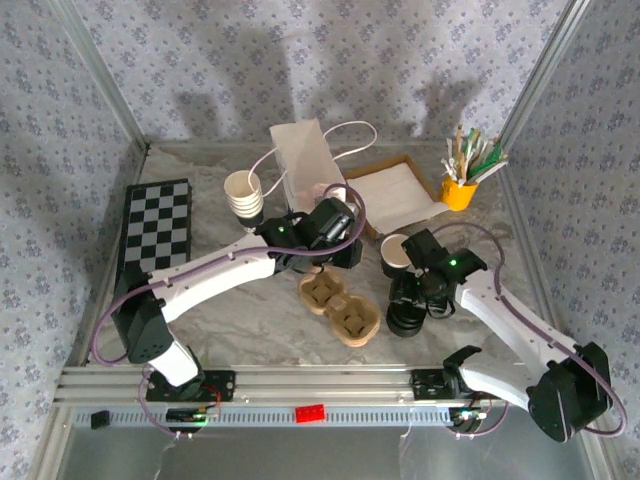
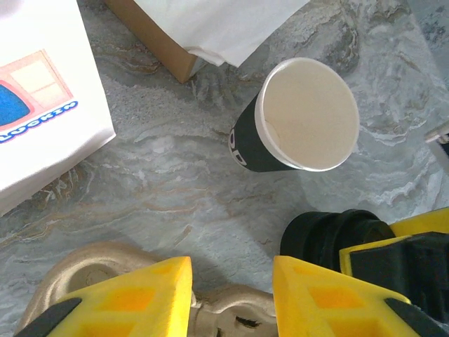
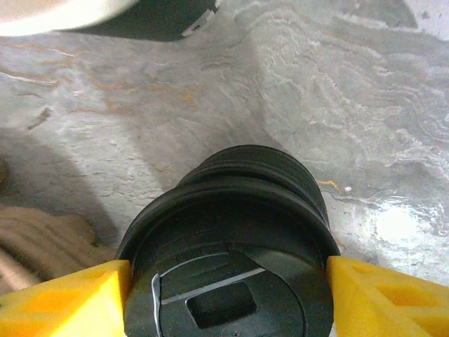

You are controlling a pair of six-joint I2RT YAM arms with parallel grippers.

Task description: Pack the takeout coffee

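Note:
The takeout coffee cup [image 1: 395, 252] stands lidless on the table, cream inside with a dark sleeve [image 2: 245, 140]; its rim [image 3: 63, 14] edges the right wrist view. My right gripper [image 1: 410, 298] [image 3: 228, 281] reaches down over a stack of black lids [image 1: 405, 318] [image 3: 224, 210], its yellow fingers [image 3: 372, 295] pressed against both sides of the top lid. The empty brown pulp two-cup tray [image 1: 340, 308] lies left of the lids. My left gripper [image 1: 345, 248] [image 2: 231, 270] hovers open over the tray's far end [image 2: 98, 263], holding nothing.
A white paper bag [image 1: 305, 160] stands at the back, with a stack of lidless cups [image 1: 243, 195] to its left. A brown box of napkins [image 1: 400, 195] and a yellow cup of stirrers [image 1: 462, 185] sit back right. A checkerboard [image 1: 155, 235] lies at the left.

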